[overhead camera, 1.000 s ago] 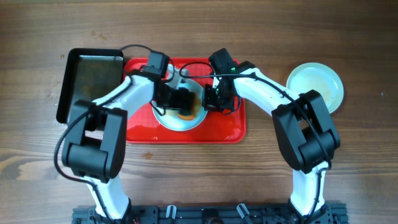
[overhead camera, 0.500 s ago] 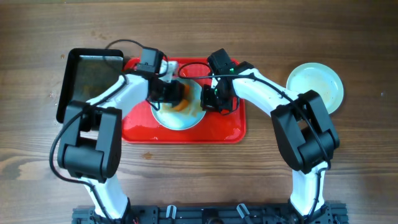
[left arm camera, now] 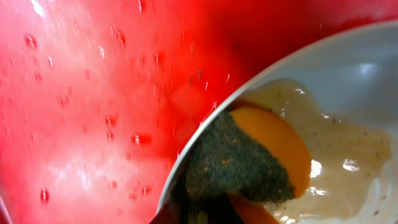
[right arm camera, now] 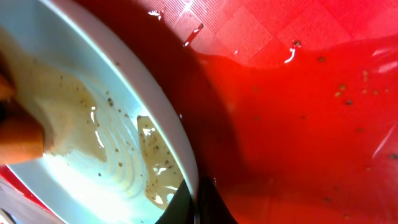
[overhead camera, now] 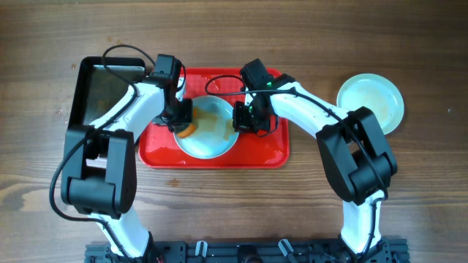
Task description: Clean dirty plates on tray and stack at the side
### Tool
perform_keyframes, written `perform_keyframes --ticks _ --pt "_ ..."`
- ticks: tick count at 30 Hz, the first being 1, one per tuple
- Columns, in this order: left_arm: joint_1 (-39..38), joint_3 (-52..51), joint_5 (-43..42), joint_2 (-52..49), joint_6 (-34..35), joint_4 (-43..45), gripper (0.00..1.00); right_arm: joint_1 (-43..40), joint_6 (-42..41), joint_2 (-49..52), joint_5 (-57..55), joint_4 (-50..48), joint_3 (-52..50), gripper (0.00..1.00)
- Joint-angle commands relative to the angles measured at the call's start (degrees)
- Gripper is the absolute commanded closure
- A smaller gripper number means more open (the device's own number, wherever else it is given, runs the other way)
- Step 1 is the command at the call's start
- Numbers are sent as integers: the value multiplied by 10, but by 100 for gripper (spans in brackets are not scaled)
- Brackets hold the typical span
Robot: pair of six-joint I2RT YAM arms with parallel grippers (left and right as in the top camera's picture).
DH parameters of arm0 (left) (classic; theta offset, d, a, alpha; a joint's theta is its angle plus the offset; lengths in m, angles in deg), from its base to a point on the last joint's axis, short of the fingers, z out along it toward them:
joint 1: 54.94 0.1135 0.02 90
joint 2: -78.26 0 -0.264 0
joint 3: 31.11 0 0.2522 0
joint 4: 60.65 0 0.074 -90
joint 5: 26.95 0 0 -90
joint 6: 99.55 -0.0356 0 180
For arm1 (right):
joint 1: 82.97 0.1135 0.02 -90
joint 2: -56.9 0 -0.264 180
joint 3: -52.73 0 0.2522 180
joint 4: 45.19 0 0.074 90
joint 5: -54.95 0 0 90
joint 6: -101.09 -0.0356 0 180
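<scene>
Over the last second I see the sponge (overhead camera: pixel 187 129) travel from the middle of the plate (overhead camera: pixel 213 137) to the plate's left rim, toward the left edge of the tray (overhead camera: pixel 263 152). A wet, speckled film now covers part of the plate's floor. I judge the scrub pass close to complete, but the plate not yet ready to stack.

The plate lies at the centre of the tray. A second plate (overhead camera: pixel 371 98) sits on the tabletop (overhead camera: pixel 219 212), well to the right of the tray.

The left gripper (overhead camera: pixel 181 119) is clenched on the sponge, and its arm bends in over the tray's left edge. The right gripper (overhead camera: pixel 245 120) pinches the plate's right rim and steadies it, with its arm reaching in across the tray's right edge
</scene>
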Motion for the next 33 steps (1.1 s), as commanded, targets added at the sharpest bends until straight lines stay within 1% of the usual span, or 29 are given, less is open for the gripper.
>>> perform_keyframes --ticks 1,3,6,11,13,15,19,22,26,33 --pt "-19 -31 0 -35 -12 -26 96 -8 3 15 -17 7 -7 96" --pt "-29 -30 -21 -32 -8 -17 96 -8 6 15 -17 7 -7 96" --pt "-31 -9 -21 -19 8 -18 96 -8 14 15 -17 7 -7 96" --pt "-2 49 -21 37 25 -45 96 -8 17 15 -17 7 -7 96" --pt "14 76 -21 79 24 -73 96 -8 18 15 -17 3 -7 96" --pt "21 89 -22 118 24 -82 96 -8 18 15 -17 -1 -7 96" --pt "25 96 -18 226 27 -92 96 -8 18 15 -17 -5 -7 96" --pt "25 96 11 287 40 -128 96 -8 19 15 -35 -8 -7 96" --pt "25 96 32 318 39 -163 96 -8 19 15 -35 -8 -7 96" --pt "25 96 31 326 40 -174 96 -8 18 15 -34 2 -7 96"
